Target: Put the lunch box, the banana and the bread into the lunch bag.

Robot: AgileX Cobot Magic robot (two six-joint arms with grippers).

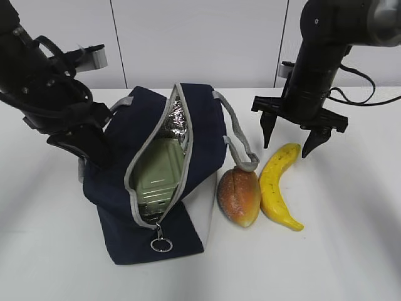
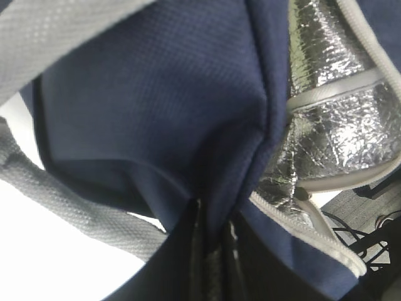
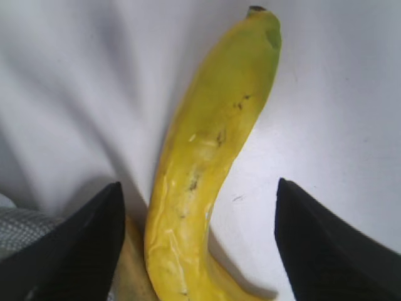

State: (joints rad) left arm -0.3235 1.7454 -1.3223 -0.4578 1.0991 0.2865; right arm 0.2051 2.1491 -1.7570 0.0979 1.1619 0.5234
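Hovering with right claw (image 1: 291, 144) spread apart over the banana's (image 1: 278, 187) far end, its long axis running away toward the near edge. Lying beside the bread (image 1: 239, 196), outside the bag (image 1: 125, 207). Left claw: cannot tell.

One lunch bag (image 1: 125, 188), one lunch box (image 1: 156, 172), one banana (image 1: 279, 185), one bread (image 1: 239, 196).
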